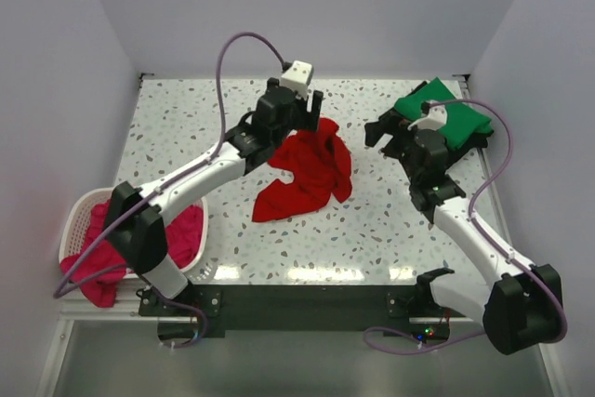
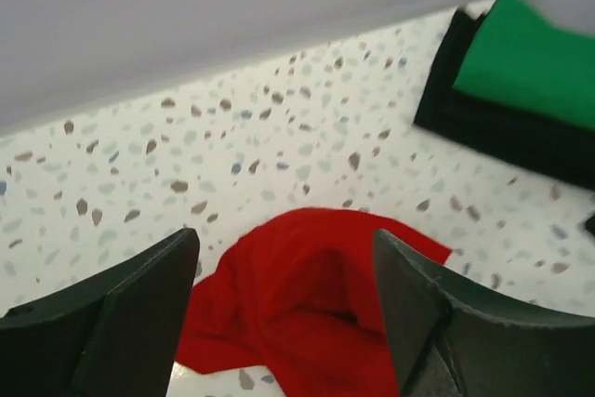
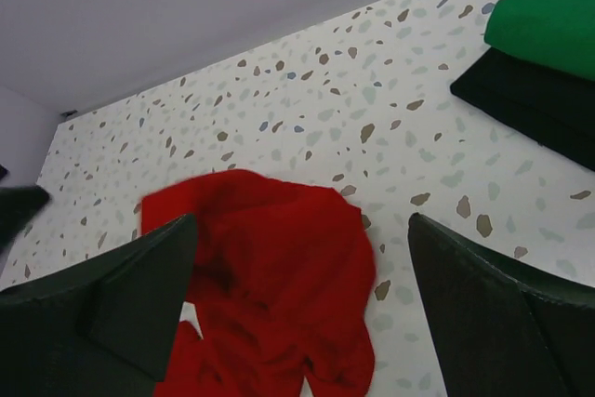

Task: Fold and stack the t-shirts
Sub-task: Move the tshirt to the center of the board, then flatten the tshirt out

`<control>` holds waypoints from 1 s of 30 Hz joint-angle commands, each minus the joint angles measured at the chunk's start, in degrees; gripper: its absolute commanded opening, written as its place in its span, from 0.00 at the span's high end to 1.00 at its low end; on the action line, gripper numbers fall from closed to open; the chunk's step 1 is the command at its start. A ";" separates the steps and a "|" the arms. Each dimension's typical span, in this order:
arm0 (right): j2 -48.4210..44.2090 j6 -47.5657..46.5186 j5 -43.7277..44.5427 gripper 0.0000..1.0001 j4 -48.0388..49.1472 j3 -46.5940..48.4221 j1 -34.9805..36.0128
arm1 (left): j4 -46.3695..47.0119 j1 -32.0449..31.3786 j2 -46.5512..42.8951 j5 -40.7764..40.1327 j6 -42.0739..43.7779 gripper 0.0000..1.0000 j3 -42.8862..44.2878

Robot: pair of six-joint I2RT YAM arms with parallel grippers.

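Both stand wide and empty: my left end effector (image 2: 284,258) hangs over the far end of the crumpled bright red cloth t-shirt (image 1: 307,174); the right end effector (image 3: 302,239) sits farther off.

Expect bright, even, white light from overhead in the top external view. Note the pale reflections near the front edge of the table (image 1: 390,220). Shadows under the arms are faint and soft. In the left wrist view, the green t-shirt (image 2: 539,53) is smeared with blur, and the fingers (image 2: 130,323) of the left gripper (image 2: 286,244) look soft. The right wrist view is sharper: the red t-shirt (image 3: 279,267) shows clear folds, while the fingers (image 3: 502,313) of the right gripper (image 3: 302,220) appear dark with little detail.
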 commanded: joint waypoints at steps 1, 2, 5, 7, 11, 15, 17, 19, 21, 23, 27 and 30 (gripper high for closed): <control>1.31 -0.66 0.23 0.01 -1.04 0.44 -0.25 | -1.73 1.46 1.73 -2.34 -2.76 0.18 -3.72; 2.61 -0.66 -0.03 0.01 -0.95 0.53 -0.17 | 0.88 1.55 0.50 -2.70 -3.20 0.16 -8.35; 4.82 -0.93 -1.00 0.01 -0.69 1.23 -0.25 | 6.78 1.63 -5.21 -3.32 -5.22 0.09 -18.83; 7.28 -1.19 -2.31 0.01 -0.17 2.03 -0.17 | 6.54 1.81 -7.76 -3.75 -6.63 0.08 -22.44; 11.93 -1.28 -7.93 0.05 1.07 3.52 -0.25 | 1.10 2.51 -8.73 -7.35 -11.90 0.08 -29.92; 17.30 -2.07 -14.44 0.09 0.28 6.50 -0.08 | -0.33 2.43 -14.77 -6.92 -19.45 0.10 -38.61; 19.59 -2.42 -17.33 0.10 0.28 7.21 0.01 | -0.15 2.43 -17.95 -7.10 -22.35 0.10 -43.89; 21.34 -2.33 -18.57 0.10 0.63 7.74 0.10 | -1.45 2.51 -21.30 -6.49 -23.59 0.11 -46.53; 22.05 -2.07 -19.98 0.10 0.89 8.09 0.27 | -2.95 2.34 -22.27 -5.61 -24.82 0.14 -47.33; 22.23 -1.98 -20.60 0.10 0.89 8.09 0.36 | -5.50 2.43 -22.19 -5.60 -26.31 0.16 -48.03; 21.09 -2.07 -20.16 0.10 0.46 7.30 0.36 | -6.48 2.34 -22.27 -5.87 -27.73 0.25 -49.88; 20.38 -2.33 -20.16 0.10 0.10 7.30 0.36 | -6.20 2.34 -21.66 -1.84 -27.12 0.33 -50.15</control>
